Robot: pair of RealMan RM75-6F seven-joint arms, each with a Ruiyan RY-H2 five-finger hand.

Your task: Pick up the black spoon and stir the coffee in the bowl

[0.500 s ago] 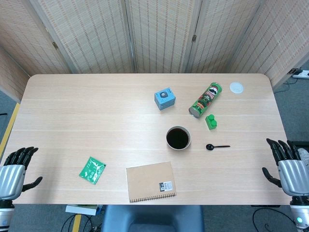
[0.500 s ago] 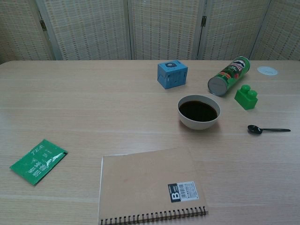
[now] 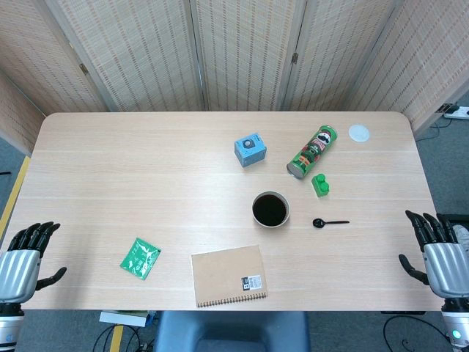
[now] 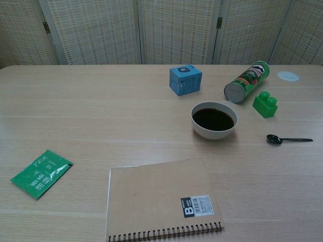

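Nothing of the task is done yet, to judge by how things lie; the small black plastic spoon lies flat on the pale wooden table, untouched, just to the right of the white round bowl of dark coffee, its scoop end towards the bowl and its thin handle pointing away to the right; spoon and bowl are near but apart. Both hands sit low at the near corners, well apart from the spoon; the right hand hangs off the table's right near edge with its dark fingers spread and nothing in them; the left hand sits likewise off the left near corner, fingers apart and empty; the chest view shows neither hand.

What is left is the whole job: reaching for the spoon, most likely with the right hand since it is on that side, lifting it by the slim handle, carrying it over the bowl, dipping it and stirring; the low, thin handle looks awkward to pinch off a flat surface.

Other things stand around: a green block just behind the spoon, a green crisp tube lying on its side, a blue cube-shaped box, a brown spiral notebook, a green tea sachet and a round white lid.
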